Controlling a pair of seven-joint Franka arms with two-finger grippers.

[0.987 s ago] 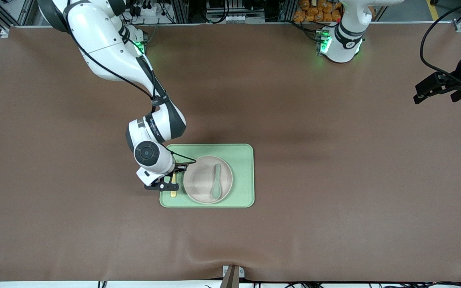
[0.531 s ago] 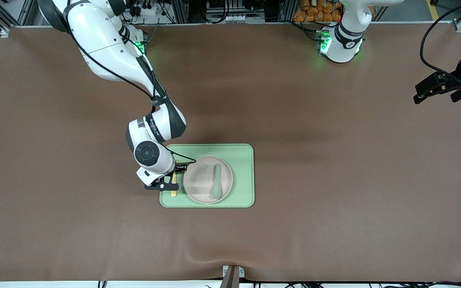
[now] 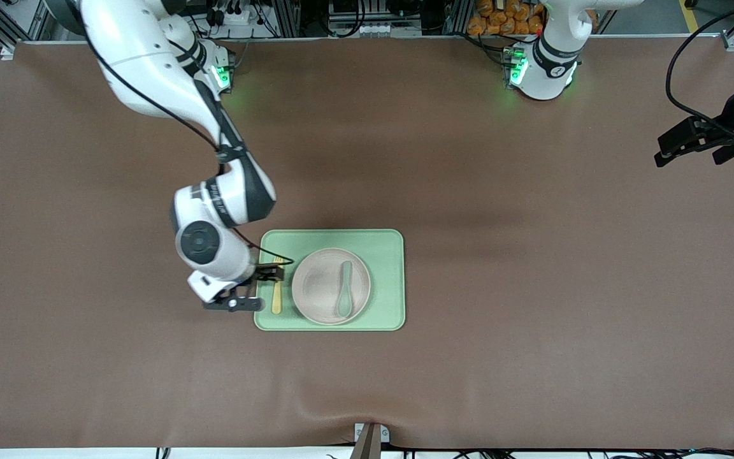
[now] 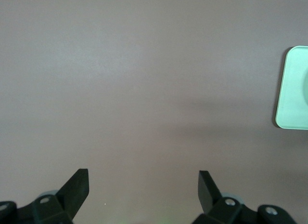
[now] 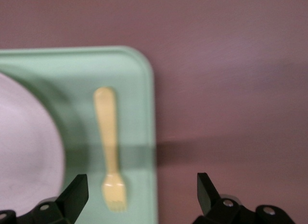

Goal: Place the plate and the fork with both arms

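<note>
Right gripper (image 3: 264, 288) has let go and pulled back, jaws wide; fork (image 3: 276, 295) lies on green tray (image 3: 386, 280) beside plate (image 3: 322, 287). Left gripper (image 3: 692, 143) waits open over brown table (image 3: 532, 255).

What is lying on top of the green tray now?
On the tray lie the plate, with a grey-green spoon in it, and the fork beside the plate. The tray's floor under the plate is hidden.

Lay flat on green tray (image 3: 385, 255): round cream plate (image 3: 319, 290) at its middle, yellow fork (image 3: 276, 295) beside plate, toward right arm's end.
</note>
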